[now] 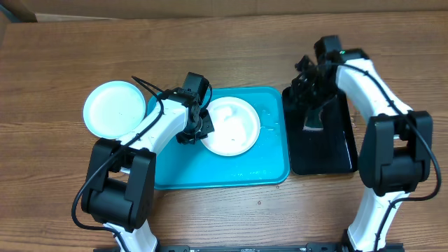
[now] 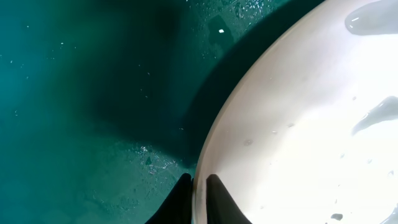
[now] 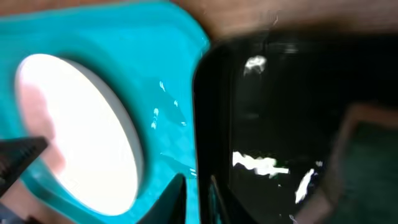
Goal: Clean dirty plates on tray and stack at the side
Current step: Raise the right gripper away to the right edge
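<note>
White plate in the wet tray, gripped at its rim

The turquoise tray [image 1: 266,168] holds one white plate [image 1: 234,129] toward its far edge. A pale blue plate [image 1: 112,108] lies on the table [image 1: 210,42] off the tray's far-left corner. The black tray [image 1: 336,150] beside the right edge holds a small dark pad [image 1: 313,120]. The left gripper [image 2: 199,193] is clamped on the white plate's left rim. The right gripper [image 3: 194,190] hovers over the black tray's left edge, fingers close together; whether they are fully closed cannot be told.
</note>
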